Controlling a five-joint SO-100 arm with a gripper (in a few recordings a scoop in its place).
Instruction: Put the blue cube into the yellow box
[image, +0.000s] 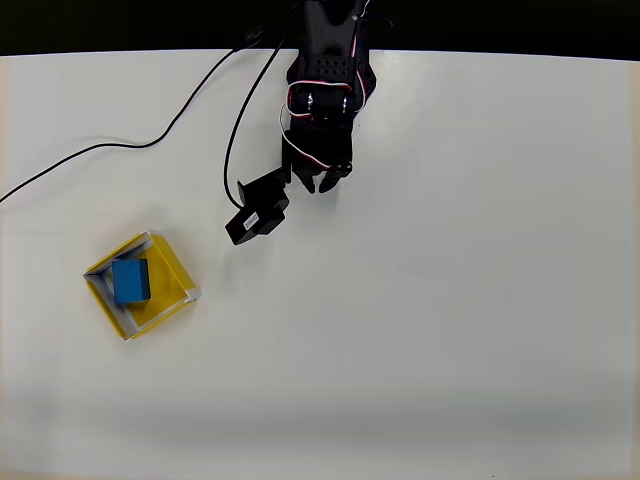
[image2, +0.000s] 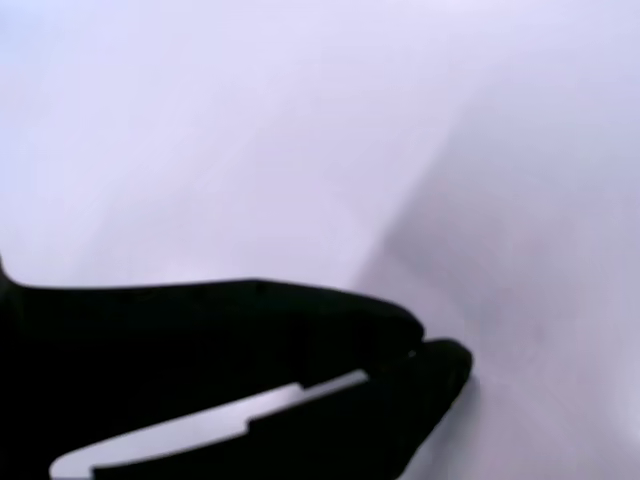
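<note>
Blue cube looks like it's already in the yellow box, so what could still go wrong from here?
1. The blue cube sits toward the upper-left side of the yellow box, perhaps leaning on a wall; a bump could tip it.
2. The black cable loops across the table beside the arm and could snag as it moves.
3. The gripper looks shut and low over the table, so a sweep might scrape it.

Plain white table (image: 450, 300), yellow box (image: 172, 268) sitting lower left (overhead view), black cable (image: 120, 146) snaking across the upper left.
</note>
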